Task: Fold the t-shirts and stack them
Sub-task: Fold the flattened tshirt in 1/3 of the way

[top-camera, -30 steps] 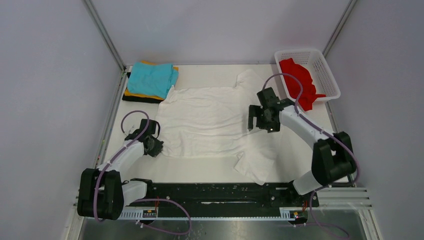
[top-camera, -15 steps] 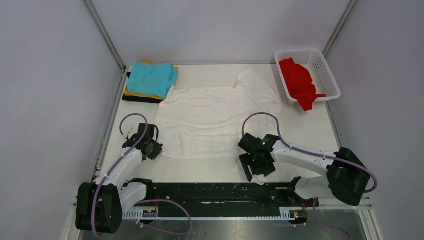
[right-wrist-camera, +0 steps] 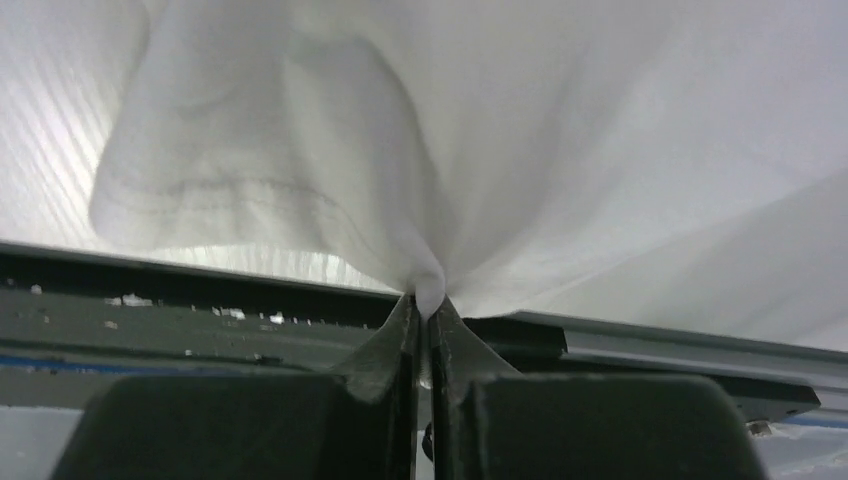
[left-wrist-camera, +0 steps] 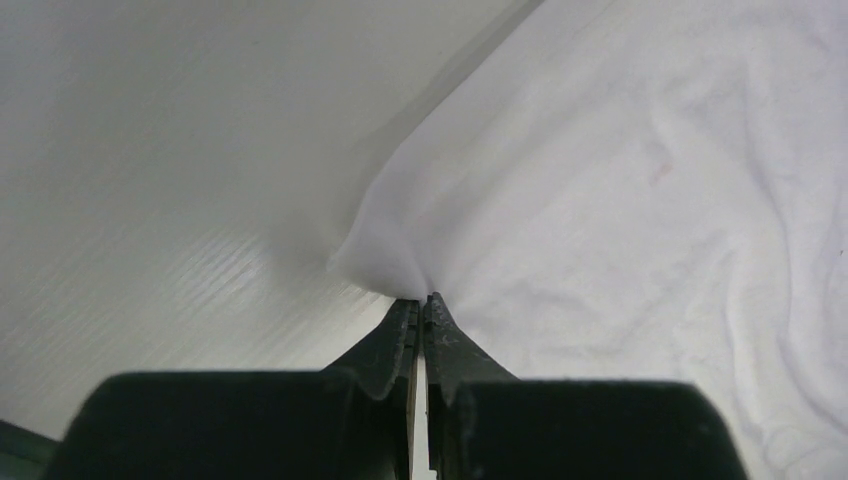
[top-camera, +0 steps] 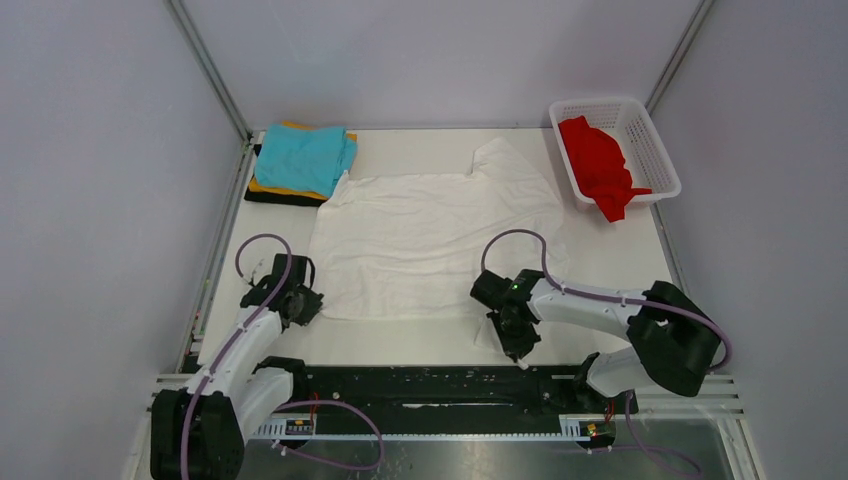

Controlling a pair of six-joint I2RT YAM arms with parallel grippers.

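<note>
Flanking white t-shirt (top-camera: 430,235) — basket (top-camera: 652,140), folded stack (top-camera: 305,158)

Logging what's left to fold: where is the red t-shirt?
Top view: the red t-shirt lies in the white basket at the far right corner, one end hanging over its near rim.

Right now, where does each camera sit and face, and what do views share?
Top external: above and behind the bases, facing down on the table; both arms, left claw and right claw show.
Left wrist: on the left arm, facing along its shut claw at a pinched edge of the white t-shirt.
Right wrist: on the right arm, facing its shut claw pinching a hem, base rail behind.
Shared: all show the white t-shirt.
</note>
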